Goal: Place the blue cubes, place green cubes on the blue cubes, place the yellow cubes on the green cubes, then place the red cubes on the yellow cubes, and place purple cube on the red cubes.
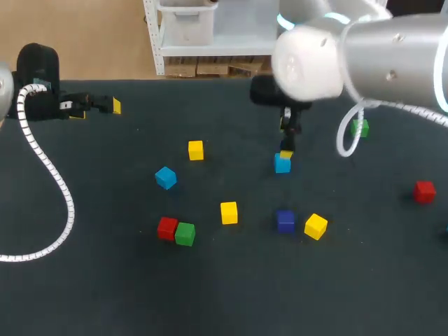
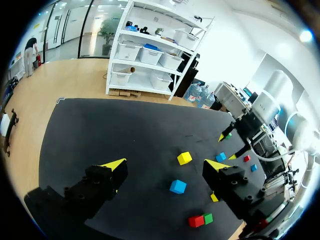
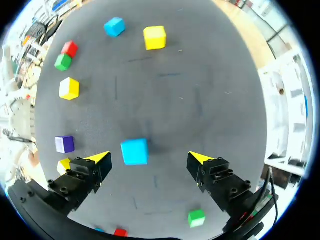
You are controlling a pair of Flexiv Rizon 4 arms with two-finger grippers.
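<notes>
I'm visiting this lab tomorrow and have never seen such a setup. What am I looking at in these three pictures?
This is a robot with two arms at a dark table. One picture looks down from above. The two round ones come from a camera on each wrist, looking along the yellow-tipped fingers. Small coloured cubes lie scattered: red, green, yellow, blue, one purple. The right gripper hangs open over a light blue cube, seen between its fingers, untouched. The left gripper is open near the table's far left corner, away from the cubes. Nothing is held, and nothing is stacked yet.
</notes>
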